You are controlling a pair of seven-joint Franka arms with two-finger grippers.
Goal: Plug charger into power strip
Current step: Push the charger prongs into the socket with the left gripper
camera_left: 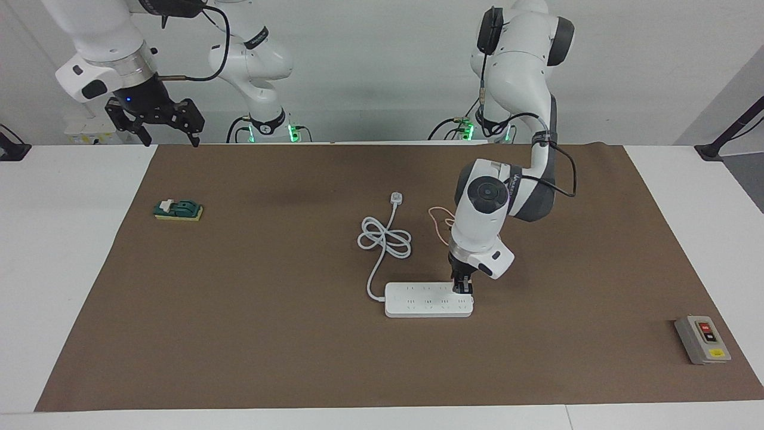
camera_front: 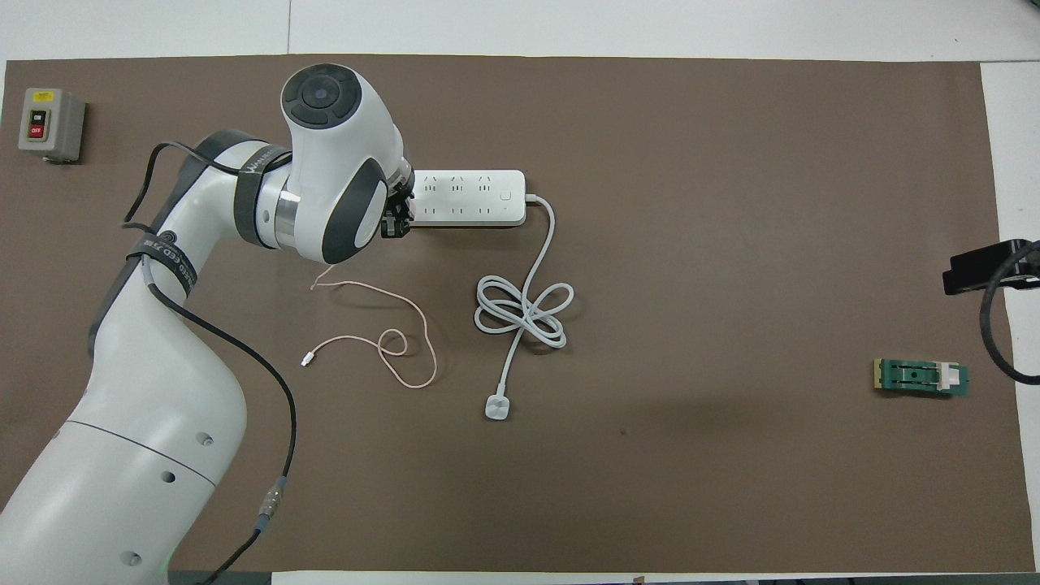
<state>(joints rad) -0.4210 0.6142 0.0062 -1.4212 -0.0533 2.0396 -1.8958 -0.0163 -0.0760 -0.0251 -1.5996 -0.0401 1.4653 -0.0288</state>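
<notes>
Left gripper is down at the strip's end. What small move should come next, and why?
Probably a short straight press down. The left gripper sits at the power strip's end toward the left arm, and the pink cable trails from under the wrist. The charger itself is hidden, so its seating cannot be confirmed. The right gripper waits, raised.

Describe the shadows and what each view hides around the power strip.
Facing view: the left gripper stands at one end of the power strip, soft shadow beneath. Overhead view: the left arm covers that end; the thin pink cable casts a faint shadow on the brown mat.
</notes>
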